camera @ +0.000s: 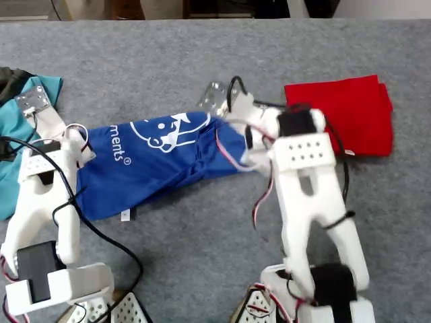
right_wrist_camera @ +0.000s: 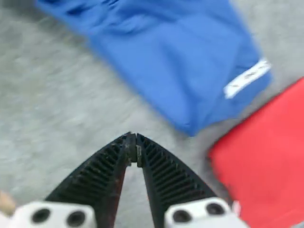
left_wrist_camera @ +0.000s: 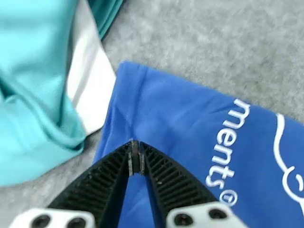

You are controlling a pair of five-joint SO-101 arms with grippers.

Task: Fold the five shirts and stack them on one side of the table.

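The teal shirt (left_wrist_camera: 33, 71) lies bunched at the left, just beside the blue shirt (camera: 155, 161), which lies rumpled across the table's middle. I judge the cloth soft, light and prone to sag, so grasp it at a hem corner. My left gripper (left_wrist_camera: 135, 156) is closed and empty over its edge. My right gripper (right_wrist_camera: 133, 149) is closed and empty above bare table (right_wrist_camera: 47, 95), near the folded red shirt (camera: 350, 118).

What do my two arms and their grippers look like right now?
The left arm and right arm are white plastic with black motors and loose black and red-white cables. The left gripper and right gripper have black ridged tapering fingers on white bases with screw holes.
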